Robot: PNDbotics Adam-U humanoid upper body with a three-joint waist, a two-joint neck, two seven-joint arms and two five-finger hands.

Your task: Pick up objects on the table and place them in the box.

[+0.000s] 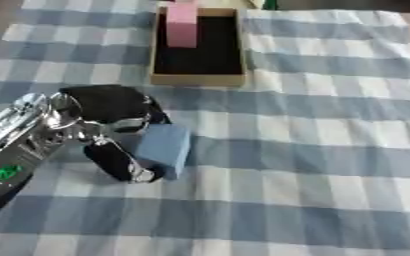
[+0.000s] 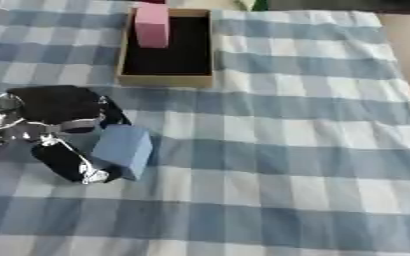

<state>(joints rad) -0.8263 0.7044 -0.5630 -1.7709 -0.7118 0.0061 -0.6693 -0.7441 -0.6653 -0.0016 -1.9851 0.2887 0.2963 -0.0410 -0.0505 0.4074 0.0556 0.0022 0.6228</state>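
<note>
- Closing on a blue block [image 1: 163, 148], the left robot hand [image 1: 112, 107] has its fingers curled above the block and its thumb wrapped below it, so the block sits pinched in the hand.
- The blue block lies near the left side of the counter [image 1: 331, 150], which is covered in a blue-and-white checked cloth; whether the block is lifted clear of the cloth or resting on it cannot be told.
- The box [image 1: 197, 78], a tan-rimmed tray with a dark floor, stands at the far middle of the counter, well apart from the hand.
- A pink block [image 1: 181, 24] already stands in the box, at its far left corner, so that part of the job looks done.
- A small green thing shows at the far edge beyond the box; what it is cannot be made out.
- The right robot hand shows in neither view.
- Judged from this, the task is partway along: one object is boxed, the blue block is in hand and has yet to be carried to the box and let go, and no other loose object shows on the cloth.
</note>
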